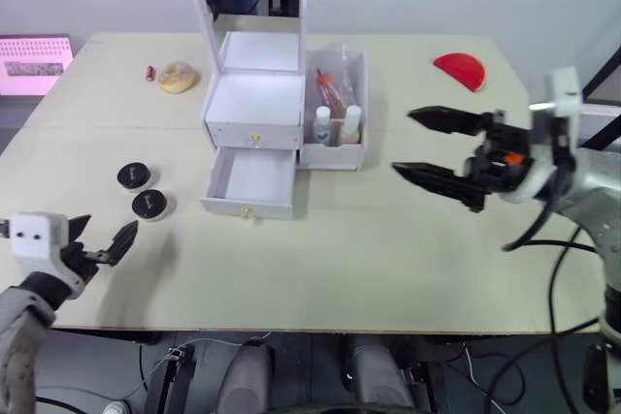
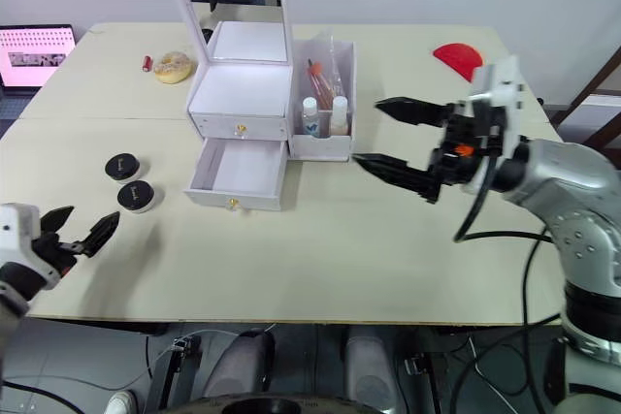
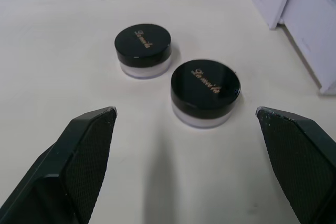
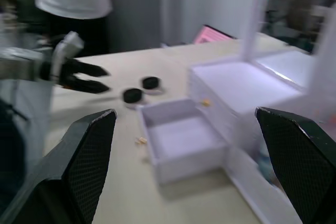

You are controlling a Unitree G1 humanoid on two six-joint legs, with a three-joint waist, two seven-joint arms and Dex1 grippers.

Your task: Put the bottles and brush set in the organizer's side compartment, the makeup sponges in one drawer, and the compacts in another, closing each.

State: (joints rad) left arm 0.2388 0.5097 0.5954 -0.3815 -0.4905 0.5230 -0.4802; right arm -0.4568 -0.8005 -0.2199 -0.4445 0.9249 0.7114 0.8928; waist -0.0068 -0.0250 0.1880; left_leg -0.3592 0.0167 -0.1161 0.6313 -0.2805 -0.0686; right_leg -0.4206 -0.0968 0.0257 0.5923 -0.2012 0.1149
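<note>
Black fingers of the left gripper stand apart over the near left of the beige worktop, empty, aimed at two black-lidded compacts lying just beyond, side by side. Right of these, the white organizer has its lower drawer pulled out and empty, the upper one shut. Its side compartment holds bottles and what may be the brush set. The right gripper hovers right of it, fingers wide apart, empty. Far back lie a toy donut and a red half-round piece.
</note>
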